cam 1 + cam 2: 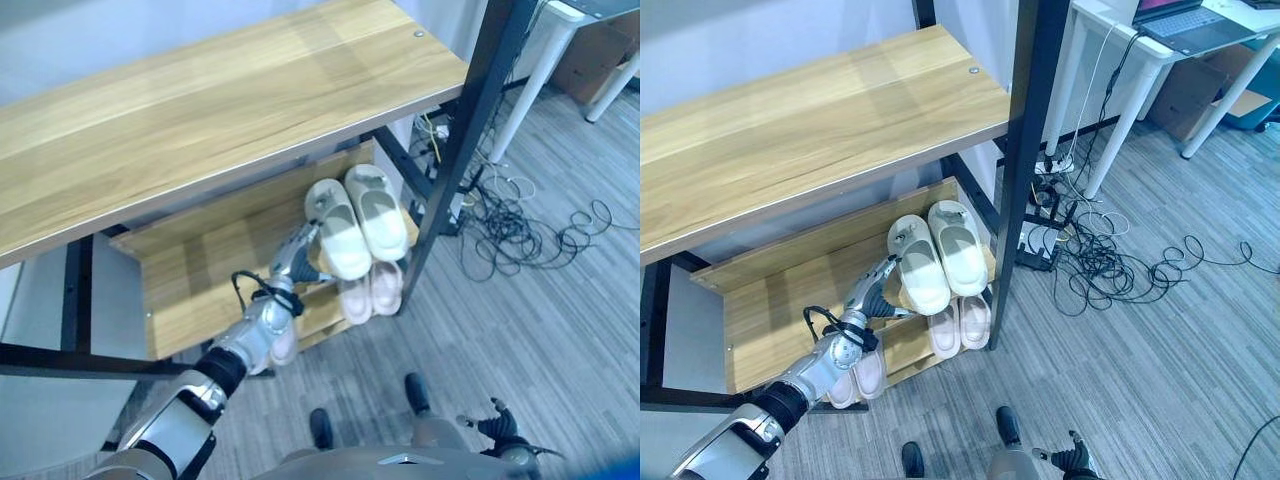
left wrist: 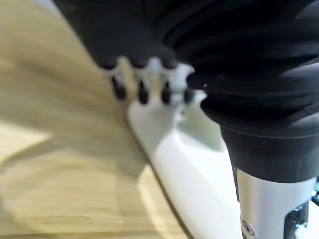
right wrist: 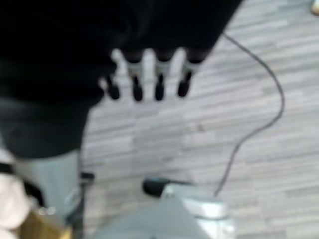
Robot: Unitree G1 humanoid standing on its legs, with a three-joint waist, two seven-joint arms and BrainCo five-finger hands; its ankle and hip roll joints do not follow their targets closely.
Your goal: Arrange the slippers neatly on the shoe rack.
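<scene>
Pair of white foam slippers is seen lying side by side on the middle wooden shelf of the black-framed shoe rack. Left hand is extended, fingers straight, apparently touching the nearer slipper's side. Pink slippers are stored below. Right hand hangs over the floor, fingers relaxed.

Middle shelf: left part bare wood, open from the front. Right end taken by white slippers, left hand touching them. Black post bounds the right side; top shelf overhangs. Lower shelf: pink slippers. Floor right: tangled cables.
</scene>
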